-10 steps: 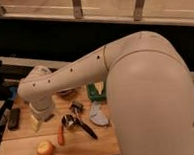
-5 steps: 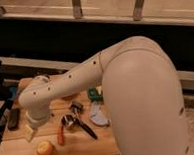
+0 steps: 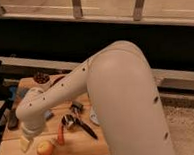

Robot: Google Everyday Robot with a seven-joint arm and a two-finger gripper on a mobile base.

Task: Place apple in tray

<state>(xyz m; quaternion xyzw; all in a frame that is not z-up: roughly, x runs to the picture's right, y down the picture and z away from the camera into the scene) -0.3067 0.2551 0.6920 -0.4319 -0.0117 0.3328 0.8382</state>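
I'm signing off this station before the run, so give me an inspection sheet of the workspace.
Surface: wooden table, cluttered.
Job's things: apple near the front edge; tray not seen, perhaps behind the arm.
Clutter: orange stick, black-handled utensil, dark bowl.
Grippers: pincer open, low, beside the apple, holding nothing.
Cables: thin ones at the left edge, beside the table.
Surroundings: dark wall, railing posts behind.

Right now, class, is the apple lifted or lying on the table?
Lying: the apple rests on the table, with the gripper just left, not holding it.
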